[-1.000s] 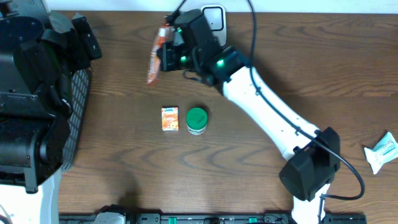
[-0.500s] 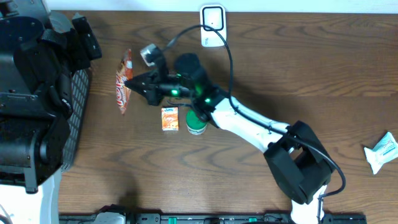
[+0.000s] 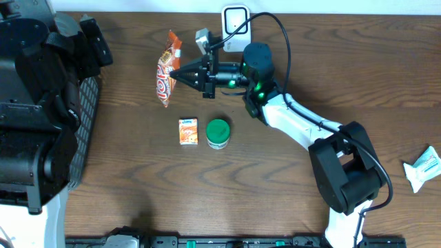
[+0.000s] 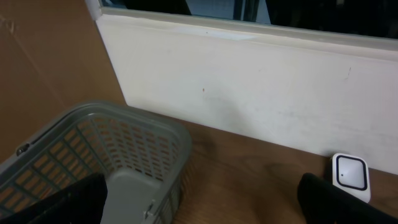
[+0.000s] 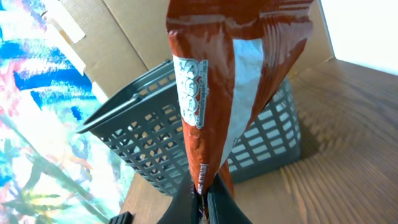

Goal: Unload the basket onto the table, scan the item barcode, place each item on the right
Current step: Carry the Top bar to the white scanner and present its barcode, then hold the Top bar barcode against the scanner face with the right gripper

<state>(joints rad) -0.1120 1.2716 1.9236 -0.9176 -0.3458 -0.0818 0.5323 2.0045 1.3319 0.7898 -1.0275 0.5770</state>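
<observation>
Right gripper (image 3: 176,74) is closed on the bag (image 3: 167,67), pinching the back side between its fingertips; the right wrist view confirms the jaws clamped on the middle of the bag's back. The bag is off the table (image 3: 138,186), held left of the scanner (image 3: 236,26) and apart from it, between scanner and basket (image 3: 85,120) as seen from overhead. Its orange printed face points up toward the overhead camera. Its back seam and a white printed panel face the wrist camera, but the print on that panel is too small to read. Left gripper (image 4: 200,193) is fully open and empty, with its dark fingers at the lower corners of the left wrist view. It sits above the basket rim (image 4: 124,134), with the scanner (image 4: 350,176) visible against the wall beyond. On the table below the bag lie a small carton (image 3: 188,131) and, just beside it, a green-lidded jar (image 3: 218,133). A white packet (image 3: 422,167) lies well apart at the right edge.
</observation>
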